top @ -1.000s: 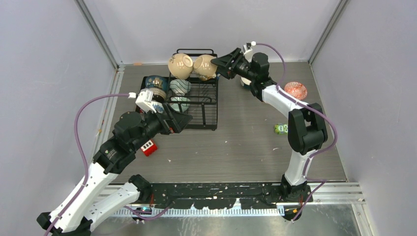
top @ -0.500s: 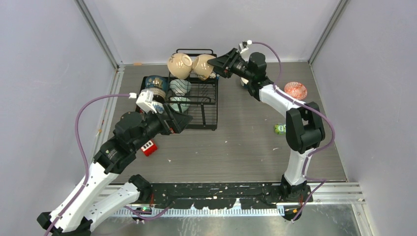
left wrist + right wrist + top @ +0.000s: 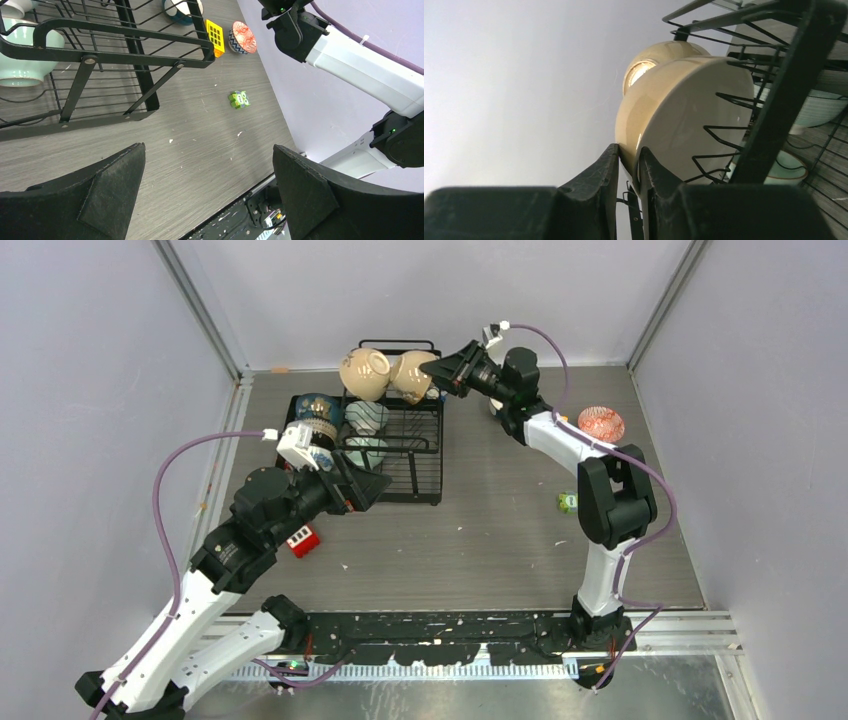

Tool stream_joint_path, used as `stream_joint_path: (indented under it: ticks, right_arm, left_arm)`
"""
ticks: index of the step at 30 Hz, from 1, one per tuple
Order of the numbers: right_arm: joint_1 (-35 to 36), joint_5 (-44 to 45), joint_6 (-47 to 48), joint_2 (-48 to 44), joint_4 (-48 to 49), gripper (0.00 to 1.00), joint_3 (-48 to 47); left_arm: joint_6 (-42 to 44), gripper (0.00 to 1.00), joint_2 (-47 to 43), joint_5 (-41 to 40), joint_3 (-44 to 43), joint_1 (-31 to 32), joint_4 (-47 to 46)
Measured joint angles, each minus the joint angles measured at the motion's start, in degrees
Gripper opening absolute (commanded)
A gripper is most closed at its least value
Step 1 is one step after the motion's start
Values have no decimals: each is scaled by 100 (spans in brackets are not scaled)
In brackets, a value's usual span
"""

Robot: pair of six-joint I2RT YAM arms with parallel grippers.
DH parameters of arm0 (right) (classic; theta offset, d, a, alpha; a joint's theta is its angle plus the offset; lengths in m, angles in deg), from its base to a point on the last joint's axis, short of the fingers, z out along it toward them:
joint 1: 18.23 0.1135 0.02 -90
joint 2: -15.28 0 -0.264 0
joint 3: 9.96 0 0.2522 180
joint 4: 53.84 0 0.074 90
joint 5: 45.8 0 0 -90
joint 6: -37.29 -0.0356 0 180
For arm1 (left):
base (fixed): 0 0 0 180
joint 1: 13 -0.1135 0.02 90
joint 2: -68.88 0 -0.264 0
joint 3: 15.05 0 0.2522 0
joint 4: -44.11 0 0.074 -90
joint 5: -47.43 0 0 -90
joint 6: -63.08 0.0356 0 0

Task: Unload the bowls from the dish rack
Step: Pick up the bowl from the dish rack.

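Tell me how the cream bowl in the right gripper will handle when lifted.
The cream bowl looks glazed and glossy, so probably slippery. The right gripper pinches only its rim, so it may pivot. Likely rigid ceramic, chipping against rack wires.

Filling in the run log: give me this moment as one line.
right claw: shut on cream bowl rim, bowl on dish rack | left claw: open, empty, near rack front | red-patterned bowl: on table
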Motion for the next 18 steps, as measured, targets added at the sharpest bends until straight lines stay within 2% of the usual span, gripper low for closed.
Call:
stream_joint_path:
  ticks: [6, 10, 18]
  right_arm:
    - [22, -151, -20, 0, 236, 12, 0]
    - [46, -223, -24, 0, 254, 1, 0]
    - [66, -323, -133, 0, 409, 1, 0]
  left_arm:
    - [2, 100, 0, -2, 0, 0, 22]
    - [2, 100, 0, -20, 0, 0, 28]
    - [0, 100, 0, -98, 0, 0, 35]
